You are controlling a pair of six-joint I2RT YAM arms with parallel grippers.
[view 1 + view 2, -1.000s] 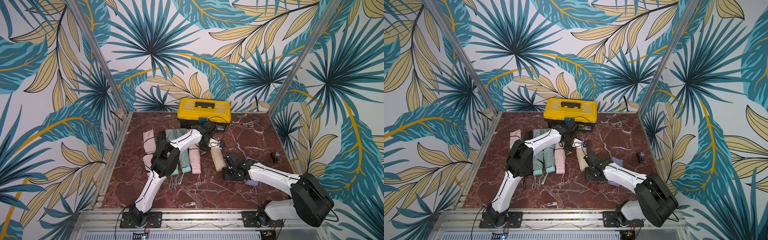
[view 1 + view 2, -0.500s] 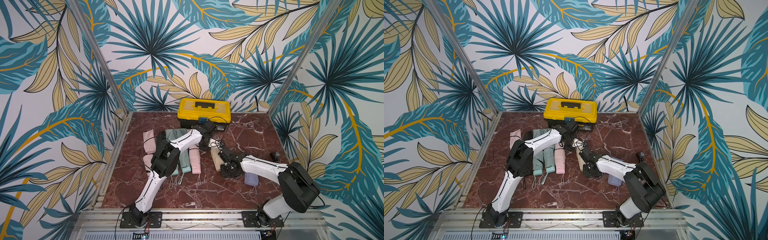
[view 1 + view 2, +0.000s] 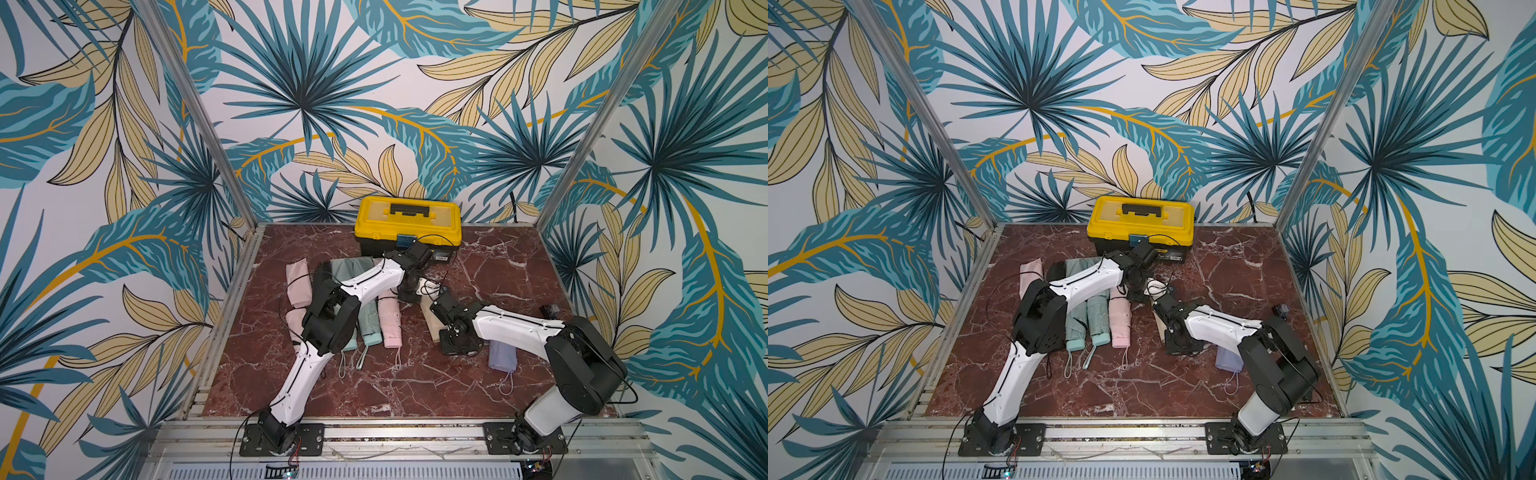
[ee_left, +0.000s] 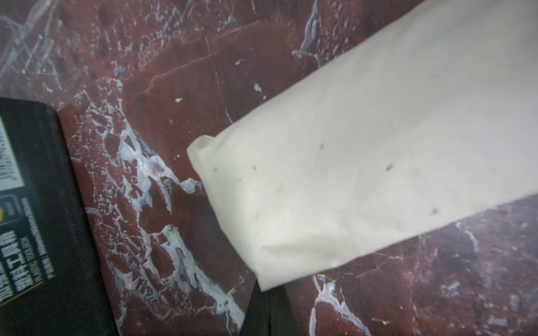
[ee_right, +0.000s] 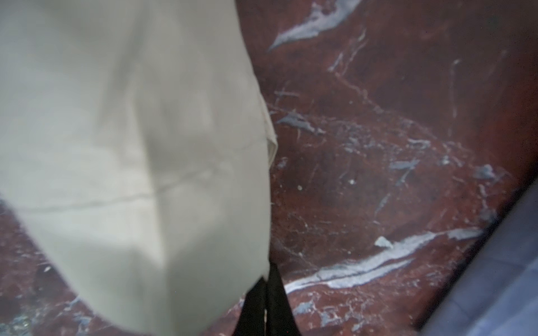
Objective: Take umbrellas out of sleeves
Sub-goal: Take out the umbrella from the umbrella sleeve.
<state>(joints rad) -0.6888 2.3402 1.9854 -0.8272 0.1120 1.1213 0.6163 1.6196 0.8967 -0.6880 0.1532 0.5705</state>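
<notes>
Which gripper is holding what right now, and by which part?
Both are shut on the beige sleeve: the left gripper pinches a corner of its end, the right gripper pinches its fabric edge.

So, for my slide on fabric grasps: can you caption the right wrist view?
Right gripper shut on an edge of the beige sleeve, over the red marble table.

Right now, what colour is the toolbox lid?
Yellow; the toolbox lid shows best in a top view.

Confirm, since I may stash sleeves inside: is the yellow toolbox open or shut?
Shut: in both top views the yellow lid sits flat on the black base, handle folded down.
</notes>
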